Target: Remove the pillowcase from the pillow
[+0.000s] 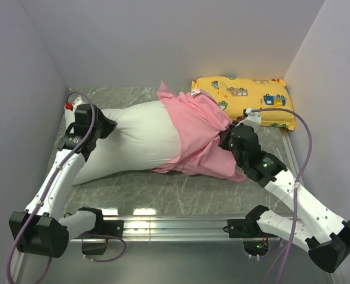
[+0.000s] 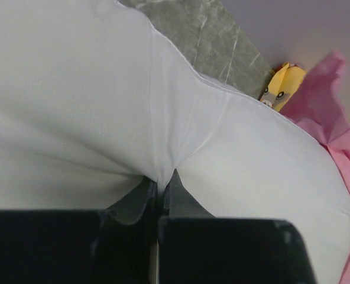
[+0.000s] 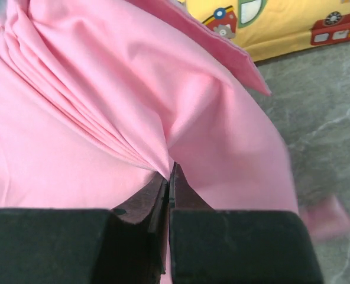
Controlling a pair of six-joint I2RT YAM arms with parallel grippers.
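The white pillow (image 1: 133, 139) lies across the middle of the table, its left two thirds bare. The pink pillowcase (image 1: 201, 133) is bunched over its right end. My left gripper (image 1: 107, 127) is shut on a pinch of the white pillow (image 2: 104, 106) at its left end, fabric drawn between the fingertips (image 2: 146, 192). My right gripper (image 1: 229, 137) is shut on a fold of the pink pillowcase (image 3: 104, 106) at its right side, pleats running into the fingertips (image 3: 184, 189).
A yellow pillow (image 1: 249, 97) printed with cartoon vehicles lies at the back right, touching the pink fabric; it also shows in the right wrist view (image 3: 281, 23). White walls close the table (image 1: 163, 195) on three sides. A metal rail (image 1: 175, 222) runs along the near edge.
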